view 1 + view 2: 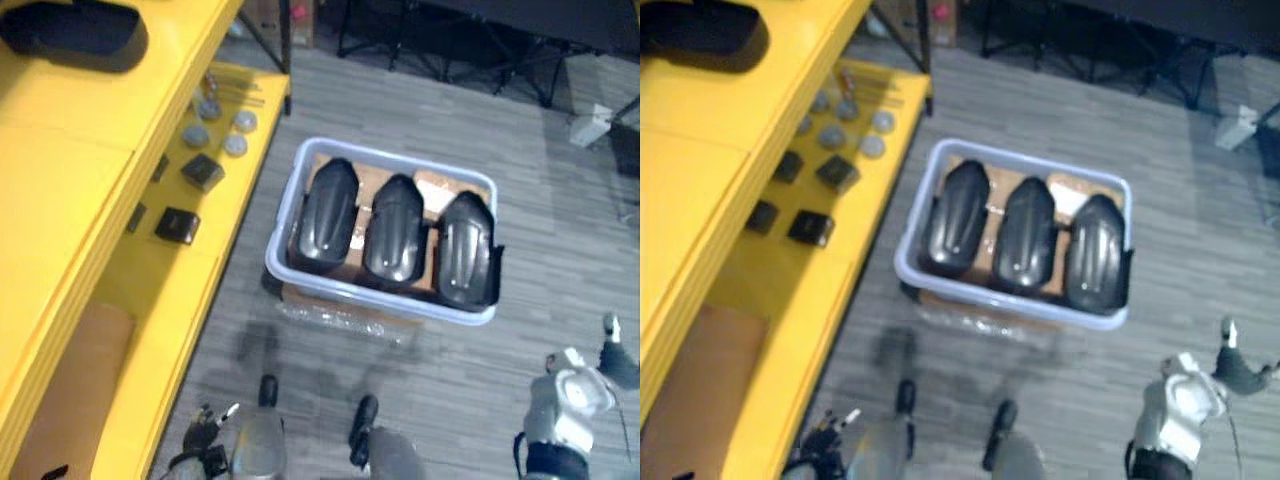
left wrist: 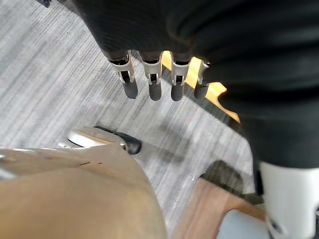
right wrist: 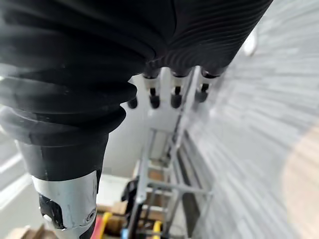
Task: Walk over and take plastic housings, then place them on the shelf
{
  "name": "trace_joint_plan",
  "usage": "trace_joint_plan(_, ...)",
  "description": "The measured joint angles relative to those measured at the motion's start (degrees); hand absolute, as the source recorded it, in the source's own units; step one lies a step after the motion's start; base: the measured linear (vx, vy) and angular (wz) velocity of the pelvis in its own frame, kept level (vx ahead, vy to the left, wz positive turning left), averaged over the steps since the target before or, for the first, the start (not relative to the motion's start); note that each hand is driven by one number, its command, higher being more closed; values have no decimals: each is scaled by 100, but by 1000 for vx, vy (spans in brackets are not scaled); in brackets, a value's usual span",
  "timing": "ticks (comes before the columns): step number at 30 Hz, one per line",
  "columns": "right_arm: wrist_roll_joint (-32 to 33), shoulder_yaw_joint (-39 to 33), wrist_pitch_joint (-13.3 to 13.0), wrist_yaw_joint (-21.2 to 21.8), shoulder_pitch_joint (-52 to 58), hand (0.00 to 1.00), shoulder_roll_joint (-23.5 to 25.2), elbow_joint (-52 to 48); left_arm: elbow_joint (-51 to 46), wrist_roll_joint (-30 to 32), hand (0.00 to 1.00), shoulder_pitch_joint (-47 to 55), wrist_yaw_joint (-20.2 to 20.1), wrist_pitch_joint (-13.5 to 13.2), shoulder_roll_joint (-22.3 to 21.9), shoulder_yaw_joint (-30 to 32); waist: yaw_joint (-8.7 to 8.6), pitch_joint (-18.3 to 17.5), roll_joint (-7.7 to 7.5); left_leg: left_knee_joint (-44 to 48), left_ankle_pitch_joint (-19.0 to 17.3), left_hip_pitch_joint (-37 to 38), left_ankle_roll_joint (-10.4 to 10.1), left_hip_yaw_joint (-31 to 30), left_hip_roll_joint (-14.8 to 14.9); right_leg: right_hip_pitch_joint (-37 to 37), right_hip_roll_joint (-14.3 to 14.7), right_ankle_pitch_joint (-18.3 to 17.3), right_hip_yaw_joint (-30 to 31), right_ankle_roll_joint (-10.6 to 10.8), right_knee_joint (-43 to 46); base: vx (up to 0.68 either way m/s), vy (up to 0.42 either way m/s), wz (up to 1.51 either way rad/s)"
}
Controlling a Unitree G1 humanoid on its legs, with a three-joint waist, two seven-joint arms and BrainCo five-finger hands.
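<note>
Three dark plastic housings lie side by side in a pale blue bin (image 1: 283, 225) on the floor: the left housing (image 1: 328, 215), the middle one (image 1: 393, 230) and the right one (image 1: 462, 248). Another dark housing-like shape (image 1: 70, 30) rests on the top of the yellow shelf (image 1: 60, 180). My left hand (image 1: 205, 432) hangs low at the lower left, its fingers (image 2: 149, 82) straight and holding nothing. My right hand (image 1: 572, 398) hangs at the lower right, well short of the bin, and its fingers (image 3: 164, 94) also hang relaxed and empty.
The bin stands on a flat cardboard box (image 1: 340, 315) on grey floor. The shelf's lower level carries small black blocks (image 1: 203, 172) and grey discs (image 1: 235, 145). A brown board (image 1: 80, 380) lies on it. Black stand legs (image 1: 500, 55) cross the far floor.
</note>
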Motion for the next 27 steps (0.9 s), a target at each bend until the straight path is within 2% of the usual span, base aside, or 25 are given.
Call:
trace_joint_plan(5, 49, 38, -13, 26, -405, 0, -149, 4, -11, 0, 0, -31, -12, -40, -4, -51, 57, 114, 97, -4, 7, -1, 8, -59, -40, -16, -10, 51, 185, -43, -4, 62, 38, 6)
trace_joint_plan(6, 130, 74, -45, 126, -953, 0, -511, 154, 11, 8, 0, -29, -30, -205, -17, -184, 127, 380, 288, 126, 10, -193, 21, -232, -96, -93, -14, 57, 428, -52, 10, 19, 18, 5)
trace_joint_plan(12, 130, 98, -52, 173, -907, 0, -511, 153, 12, 8, 0, -29, -27, -205, -12, -207, 129, 381, 291, 91, 14, -194, 28, -270, -106, -82, -16, 50, 412, -56, 18, -2, 0, 3)
trace_joint_plan(16, 127, 410, -116, 601, -824, 0, -511, 202, 10, -6, 0, -32, 58, -202, -3, -224, 120, 381, 291, -22, 114, -171, 29, -332, -117, -88, -28, 47, 384, -61, 61, 5, 7, 10)
trace_joint_plan(20, 139, 497, -94, 1000, -1076, 0, -583, 852, 14, -59, 0, -40, 179, -203, 8, -267, 132, 380, 290, -77, 174, -182, 32, -356, -134, -106, -50, 49, 385, -63, 86, -6, 16, 7)
trace_joint_plan(22, 203, 502, -65, 1112, -1248, 0, -743, 1283, 20, -69, 0, -53, 187, -201, 12, -277, 136, 380, 290, -125, 214, -191, 34, -360, -129, -136, -67, 52, 386, -65, 84, -33, 18, 0)
trace_joint_plan(23, 237, 501, 72, 1252, -1584, 0, -1074, 1960, 92, -262, 0, -87, 226, -193, 12, -302, 148, 378, 296, -219, 295, -196, 40, -303, -126, -226, -91, 109, 405, -76, 75, -67, 13, -21)
trace_joint_plan(25, 236, 506, 143, 1288, -1921, 0, -1414, 2408, 299, -311, 0, -176, 277, -181, 21, -406, 142, 377, 382, -338, 400, -247, 48, -219, -111, -373, -59, 285, 444, -110, 5, -84, 20, -26)
trace_joint_plan(27, 237, 508, 169, 1240, -2196, 0, -1833, 2774, 473, -488, 0, -296, 312, -151, 23, -489, 107, 367, 475, -512, 578, -377, 99, -178, -137, -576, -100, 434, 528, -29, -100, -84, 49, -14)
